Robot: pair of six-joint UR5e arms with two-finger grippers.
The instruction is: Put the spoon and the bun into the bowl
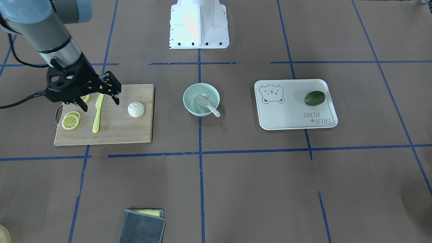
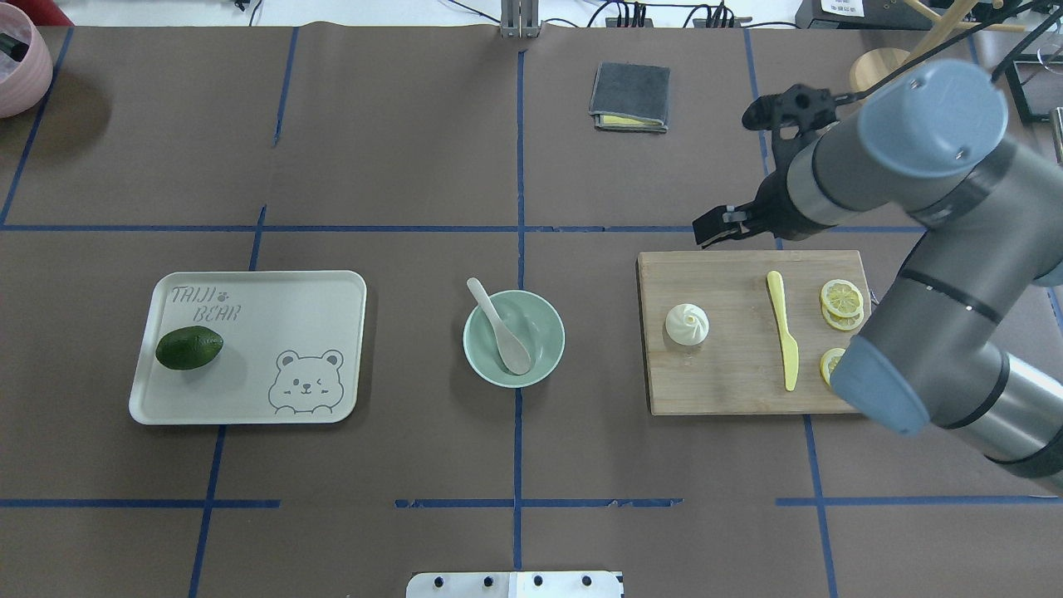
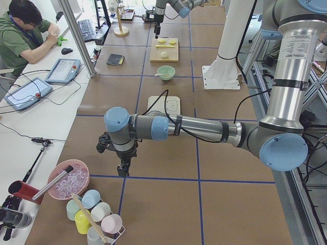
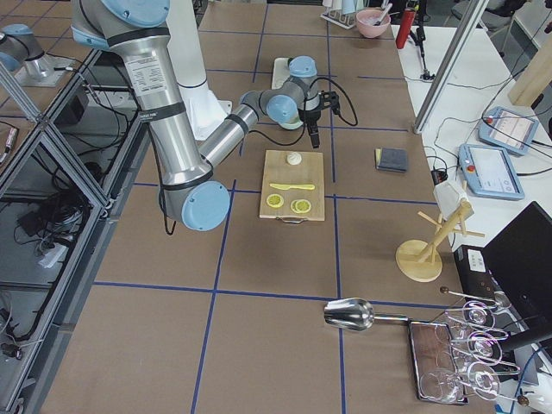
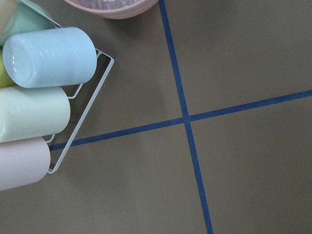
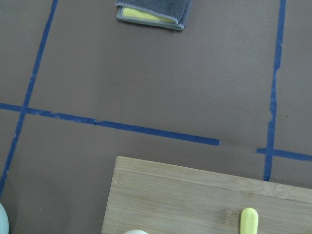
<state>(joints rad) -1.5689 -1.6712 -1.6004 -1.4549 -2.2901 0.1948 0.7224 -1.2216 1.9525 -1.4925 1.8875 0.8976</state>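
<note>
The off-white spoon (image 1: 206,104) lies in the mint-green bowl (image 1: 189,91) at the table's middle, its handle over the rim; both also show in the overhead view, spoon (image 2: 502,328) and bowl (image 2: 550,320). The white pleated bun (image 1: 136,109) sits on the wooden cutting board (image 1: 135,131), also seen from overhead (image 2: 687,324). My right gripper (image 1: 100,104) hangs open and empty above the board, over the knife, apart from the bun. My left gripper (image 3: 122,169) shows only in the exterior left view, far from the bowl; I cannot tell whether it is open or shut.
A yellow plastic knife (image 1: 98,113) and lemon slices (image 1: 71,121) lie on the board. An off-white bear tray (image 1: 287,118) holds a green avocado (image 1: 314,98). A grey cloth (image 1: 143,226) lies near the operators' edge. A rack of cups (image 5: 44,92) stands by the left gripper.
</note>
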